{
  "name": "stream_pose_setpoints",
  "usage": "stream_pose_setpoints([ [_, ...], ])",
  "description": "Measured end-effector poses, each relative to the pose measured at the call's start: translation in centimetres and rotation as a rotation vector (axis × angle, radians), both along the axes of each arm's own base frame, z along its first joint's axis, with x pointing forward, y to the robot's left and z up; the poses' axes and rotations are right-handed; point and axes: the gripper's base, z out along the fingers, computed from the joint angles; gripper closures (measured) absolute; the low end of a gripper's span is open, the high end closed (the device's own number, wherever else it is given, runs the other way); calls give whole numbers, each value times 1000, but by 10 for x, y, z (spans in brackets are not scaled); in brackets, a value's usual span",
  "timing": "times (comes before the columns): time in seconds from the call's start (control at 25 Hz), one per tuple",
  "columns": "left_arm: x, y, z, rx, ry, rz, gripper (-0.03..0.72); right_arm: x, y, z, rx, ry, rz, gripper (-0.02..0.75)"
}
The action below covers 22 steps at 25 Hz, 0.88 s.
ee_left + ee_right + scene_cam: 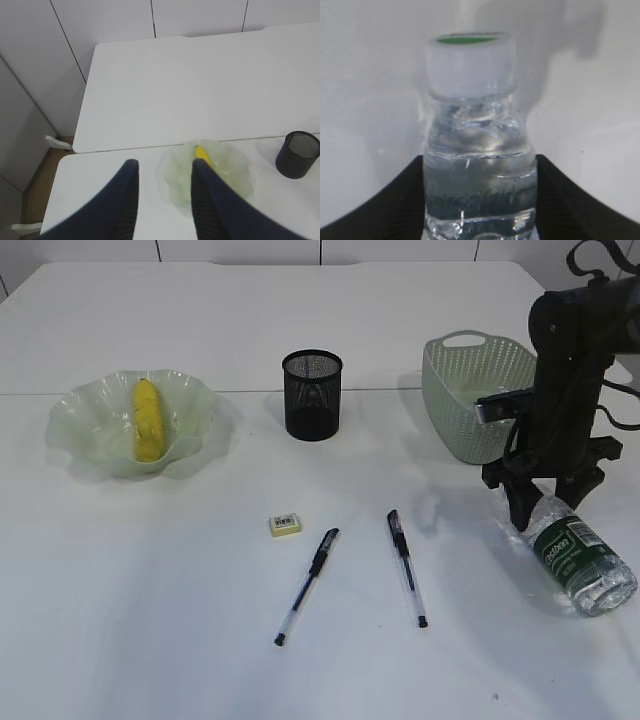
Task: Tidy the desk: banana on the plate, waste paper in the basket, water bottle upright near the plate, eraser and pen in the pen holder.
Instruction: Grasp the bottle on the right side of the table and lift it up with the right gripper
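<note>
The water bottle [578, 560] lies on its side on the desk [150, 620] at the right, cap toward the basket [450, 425]. My right gripper [535, 515] is down over its neck end. In the right wrist view both black fingers press the clear shoulder of the bottle [480, 200], just below the white cap [470, 65]. The banana [147, 420] lies in the plate [85, 415]. The eraser [285, 525] and two pens [308, 587] [407, 568] lie on the desk before the pen holder [312, 395]. My left gripper [165, 167] hangs open and empty, high above the plate [230, 170]. The waste paper is hidden.
The basket stands close behind the right arm, its near wall just beside the gripper. The desk's back edge and a seam run behind the plate and pen holder [297, 155]. The left arm is outside the exterior view.
</note>
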Motion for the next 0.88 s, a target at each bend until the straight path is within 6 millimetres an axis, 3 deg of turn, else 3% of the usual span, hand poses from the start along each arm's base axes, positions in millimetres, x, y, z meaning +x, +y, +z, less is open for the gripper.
stream_pose_setpoints([
  [0.16,0,0,0,0,0,0,446,0,0,0,-1,0,0,376],
  [0.88,0,0,0,1,0,1,446,3,6,4,72,-14,-32,391],
])
